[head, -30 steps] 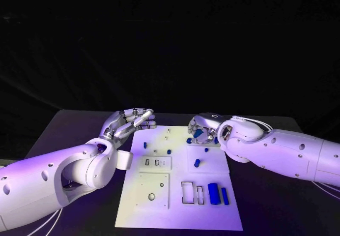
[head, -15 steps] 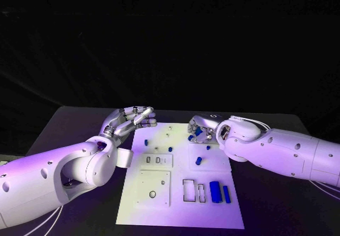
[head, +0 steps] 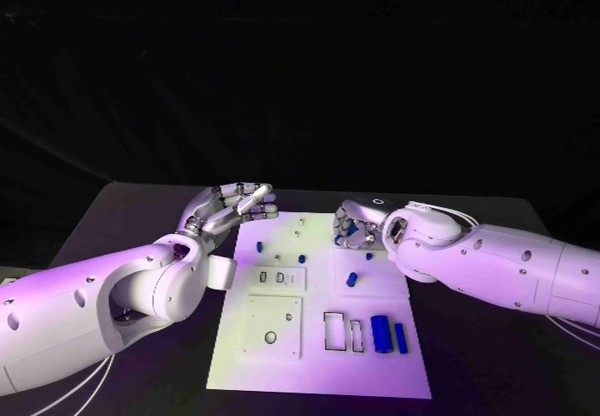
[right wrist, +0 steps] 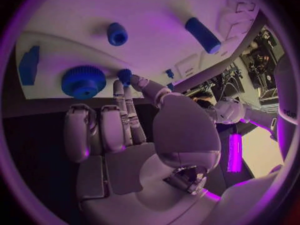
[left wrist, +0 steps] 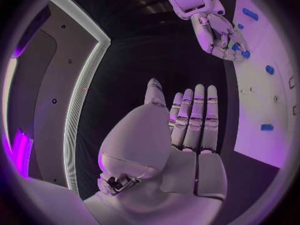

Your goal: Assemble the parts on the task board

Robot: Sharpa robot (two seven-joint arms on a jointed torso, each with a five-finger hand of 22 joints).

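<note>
The flat white board [head: 269, 347] lay at the centre of the matte black table [head: 487, 364], small blue parts scattered over it: a ribbed gear [right wrist: 83, 81], a round peg [right wrist: 117, 33], a smooth cylinder [right wrist: 202, 34], and two rectangular bars [head: 389, 334] at about four o'clock. The right hand [head: 356, 230], silver and segmented, hovered at the board's one o'clock corner, fingers loosely curled, a fingertip [right wrist: 125, 76] meeting a small blue knob. The left hand [head: 229, 211] hung at eleven o'clock, fingers straight and empty.
</note>
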